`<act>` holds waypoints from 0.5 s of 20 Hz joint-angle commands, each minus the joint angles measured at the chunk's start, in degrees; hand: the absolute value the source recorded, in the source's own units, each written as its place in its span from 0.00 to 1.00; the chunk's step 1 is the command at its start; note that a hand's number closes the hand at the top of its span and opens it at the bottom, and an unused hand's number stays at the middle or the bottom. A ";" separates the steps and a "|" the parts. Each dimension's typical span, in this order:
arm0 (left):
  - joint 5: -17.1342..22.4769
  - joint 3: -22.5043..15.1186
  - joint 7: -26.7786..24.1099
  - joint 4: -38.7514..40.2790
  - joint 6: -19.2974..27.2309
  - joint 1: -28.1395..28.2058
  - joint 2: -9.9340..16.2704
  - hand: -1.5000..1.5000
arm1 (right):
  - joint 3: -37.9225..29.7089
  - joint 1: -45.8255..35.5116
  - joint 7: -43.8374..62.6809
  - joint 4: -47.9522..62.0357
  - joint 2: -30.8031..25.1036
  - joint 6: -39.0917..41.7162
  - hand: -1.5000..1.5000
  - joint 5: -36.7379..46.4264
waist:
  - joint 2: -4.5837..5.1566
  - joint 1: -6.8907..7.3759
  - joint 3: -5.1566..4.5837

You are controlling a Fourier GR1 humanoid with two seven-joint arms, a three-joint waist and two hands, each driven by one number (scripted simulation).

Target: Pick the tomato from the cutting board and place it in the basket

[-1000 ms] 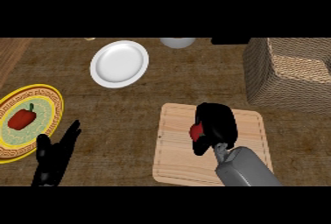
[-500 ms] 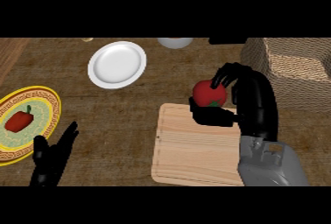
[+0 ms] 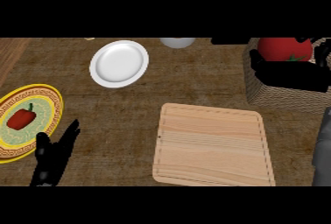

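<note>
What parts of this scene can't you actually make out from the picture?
- Head view: the underside of the tomato is hidden by the right hand curled around it.
- The inside of the basket is covered by that hand, so its contents cannot be told.
- The pale round object at the top is cut off by the edge.
- The left hand rests at lower left, its wrist cut off by the lower edge.

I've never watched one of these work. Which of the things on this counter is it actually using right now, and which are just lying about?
Being used:
tomato, in the right hand
basket, under that hand
cutting board, now bare

Lying about:
white plate
yellow patterned plate with a red pepper
grey round object at the far edge
left hand, resting open
</note>
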 commanded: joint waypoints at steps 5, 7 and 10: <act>-0.71 -1.61 3.61 -0.59 0.47 2.51 -1.91 0.50 | -11.25 -10.34 -0.35 11.93 -9.18 4.02 1.00 -5.50 | 0.54 0.79 -0.53; -1.11 -0.56 0.71 0.99 -0.41 3.04 -0.88 0.50 | -13.80 -8.96 -4.42 14.91 -10.83 3.08 1.00 -7.72 | 0.58 0.71 -0.53; 0.32 1.33 1.42 3.46 -1.49 -0.38 -0.17 0.50 | -15.47 -7.45 -8.90 19.66 -13.46 2.73 1.00 -8.29 | 0.64 0.53 -0.53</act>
